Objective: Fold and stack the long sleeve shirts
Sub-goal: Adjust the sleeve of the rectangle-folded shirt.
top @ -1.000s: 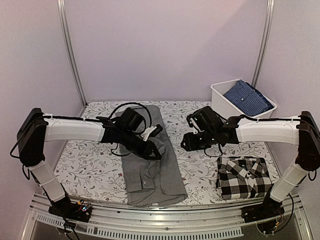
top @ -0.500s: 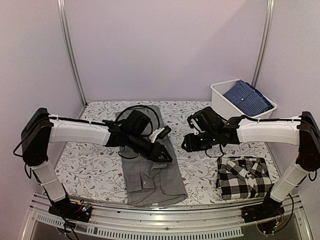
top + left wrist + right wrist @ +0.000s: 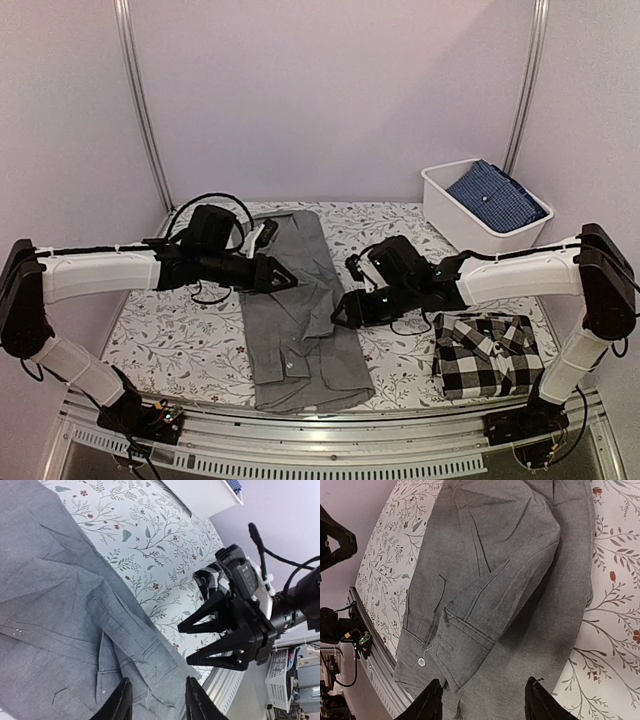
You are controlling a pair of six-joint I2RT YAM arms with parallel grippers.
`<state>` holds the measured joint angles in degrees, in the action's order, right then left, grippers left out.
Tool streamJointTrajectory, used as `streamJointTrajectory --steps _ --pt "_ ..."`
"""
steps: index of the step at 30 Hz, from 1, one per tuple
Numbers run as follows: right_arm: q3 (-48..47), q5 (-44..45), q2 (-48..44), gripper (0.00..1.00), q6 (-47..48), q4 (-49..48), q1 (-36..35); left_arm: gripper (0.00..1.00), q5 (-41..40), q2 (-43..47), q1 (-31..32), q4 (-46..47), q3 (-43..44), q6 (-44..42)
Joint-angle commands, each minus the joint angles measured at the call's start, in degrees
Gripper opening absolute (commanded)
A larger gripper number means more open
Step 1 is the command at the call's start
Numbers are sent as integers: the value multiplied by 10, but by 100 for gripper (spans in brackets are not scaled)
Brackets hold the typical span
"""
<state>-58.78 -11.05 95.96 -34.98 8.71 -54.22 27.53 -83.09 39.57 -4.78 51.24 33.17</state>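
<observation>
The grey shirt (image 3: pixel 312 352) lies lengthwise in the middle of the table, its sides and sleeves folded in. It fills the left wrist view (image 3: pixel 50 605) and the right wrist view (image 3: pixel 520 555), where a sleeve cuff with a white button (image 3: pixel 421 661) shows. My left gripper (image 3: pixel 288 282) is open and empty over the shirt's left side (image 3: pixel 157 702). My right gripper (image 3: pixel 342 312) is open and empty at the shirt's right edge (image 3: pixel 485 700); it also shows in the left wrist view (image 3: pixel 210 640). The black-and-white checked shirt (image 3: pixel 488 355) lies folded at the near right.
A white bin (image 3: pixel 440 195) at the back right holds a folded blue shirt (image 3: pixel 497 193). The table wears a floral cloth (image 3: pixel 180 340). A metal rail (image 3: pixel 300 440) runs along the near edge. Upright poles stand at both back corners.
My left gripper has drawn back to the left, off the shirt's middle toward its left side. My right gripper has moved left and nearer, to the shirt's right edge.
</observation>
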Motion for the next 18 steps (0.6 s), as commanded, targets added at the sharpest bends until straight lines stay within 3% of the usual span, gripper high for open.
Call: streamJointTrajectory --steps 1,11,18 --pt "11 -50 27 54 -42 -73 -10 36 -13 19 -25 2 -22 2" --pt "2 -70 70 39 -63 -82 -20 35 -8 26 -48 -2 -30 -7" --pt "17 -34 56 2 -54 -39 -2 35 -12 21 -59 -12 -41 -10"
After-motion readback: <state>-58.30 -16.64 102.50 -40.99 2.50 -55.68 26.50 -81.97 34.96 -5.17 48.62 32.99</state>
